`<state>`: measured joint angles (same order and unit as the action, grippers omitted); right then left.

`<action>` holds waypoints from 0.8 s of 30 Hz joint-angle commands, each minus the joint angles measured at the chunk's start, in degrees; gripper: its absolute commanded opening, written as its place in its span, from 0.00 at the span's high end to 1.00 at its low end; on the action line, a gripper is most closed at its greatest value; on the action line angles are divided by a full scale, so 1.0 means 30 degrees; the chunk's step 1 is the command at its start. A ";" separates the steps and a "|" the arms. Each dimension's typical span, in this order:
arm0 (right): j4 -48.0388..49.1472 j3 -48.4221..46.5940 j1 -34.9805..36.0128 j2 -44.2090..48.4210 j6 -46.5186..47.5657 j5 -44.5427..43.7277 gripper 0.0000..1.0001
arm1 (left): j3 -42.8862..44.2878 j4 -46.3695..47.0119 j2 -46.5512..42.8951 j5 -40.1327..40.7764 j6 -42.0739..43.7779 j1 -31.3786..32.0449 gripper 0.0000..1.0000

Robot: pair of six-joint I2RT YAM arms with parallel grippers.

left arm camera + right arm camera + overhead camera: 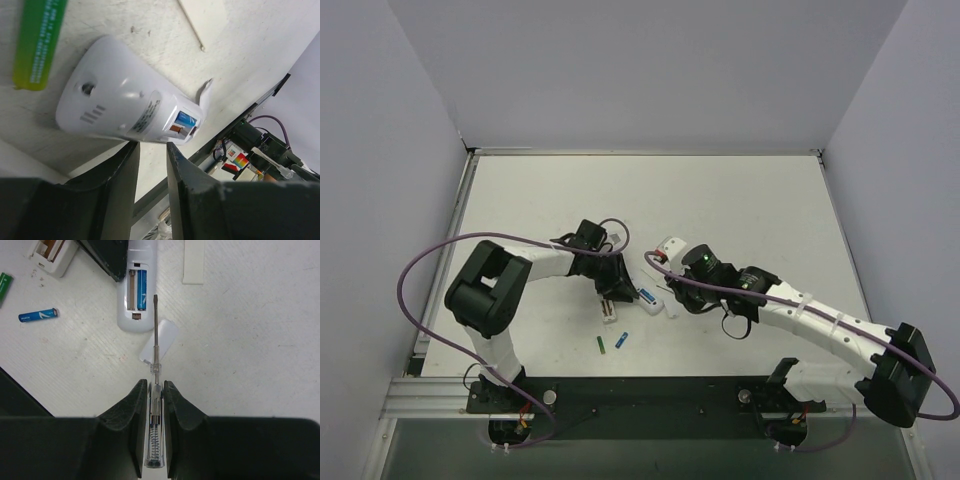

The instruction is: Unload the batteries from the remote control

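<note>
The white remote control [136,290] lies back up with its compartment open, and one blue battery [142,289] sits in the right slot. My right gripper [155,385] is shut on a clear-handled screwdriver [155,330], its tip just right of the compartment. My left gripper [152,147] stands open a narrow way with nothing between its fingers, tips at the remote's [115,105] edge. A loose blue battery [37,315] and a green battery [4,285] lie on the table to the left. In the top view they are the blue battery [620,340] and the green battery [602,344].
The detached white cover [159,341] lies under the screwdriver shaft. A white strip [194,262] lies right of the remote. A second white casing [50,255] with an open slot sits at the upper left. Another white device [670,245] lies behind the grippers.
</note>
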<state>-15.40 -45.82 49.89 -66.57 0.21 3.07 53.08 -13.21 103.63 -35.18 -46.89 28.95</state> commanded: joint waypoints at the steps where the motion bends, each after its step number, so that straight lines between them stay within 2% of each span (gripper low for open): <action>1: -0.1077 -0.1453 -0.0106 -0.0574 0.0955 -0.0056 1.00 | 0.0265 0.1358 -0.0502 -0.0696 -0.0424 0.0136 0.62; 6: -0.1137 -0.1980 -0.0077 -0.0955 0.2505 -0.0964 1.00 | 0.0645 0.0509 -0.1116 0.0150 -0.0073 -0.0040 0.61; 10: -0.0230 -0.2098 -0.0076 -0.1189 0.5429 -0.0819 1.00 | 0.0997 -0.0369 -0.1263 0.0914 0.0221 -0.0099 0.56; 16: -0.0258 -0.2802 -0.0135 -0.2097 0.7896 -0.0087 1.00 | 0.1291 -0.1485 -0.1322 0.2350 0.0865 -0.0128 0.53; 24: 0.1938 -0.1398 0.0040 -0.2040 1.0972 0.0529 1.00 | 0.1700 -0.1192 -0.0327 0.2527 0.1071 -0.0187 0.52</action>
<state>-13.78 -51.79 49.87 -73.08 26.63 3.44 55.27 -16.88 102.08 -28.62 -45.12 28.75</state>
